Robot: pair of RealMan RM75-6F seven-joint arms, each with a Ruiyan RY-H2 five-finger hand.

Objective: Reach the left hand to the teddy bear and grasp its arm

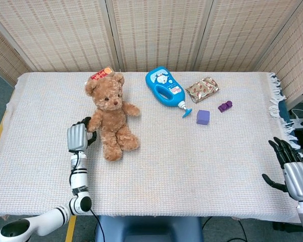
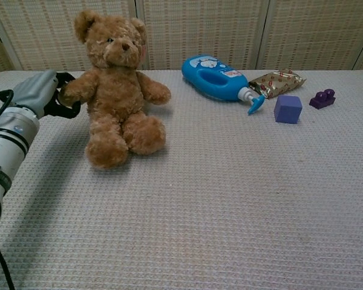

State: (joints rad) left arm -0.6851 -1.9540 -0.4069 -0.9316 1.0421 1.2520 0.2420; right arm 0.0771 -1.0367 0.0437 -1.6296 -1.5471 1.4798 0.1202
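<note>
Woven screen panels behind, pale knit cloth (image 1: 202, 166) over the table. Teddy bear (image 1: 111, 113) sitting upright toward the back left. Left hand (image 1: 78, 135) right beside it, dark fingers (image 2: 66, 109) wrapped around the bear's outstretched arm. Right hand (image 1: 292, 169) way off at the near right edge, fingers spread, holding nothing.
</note>
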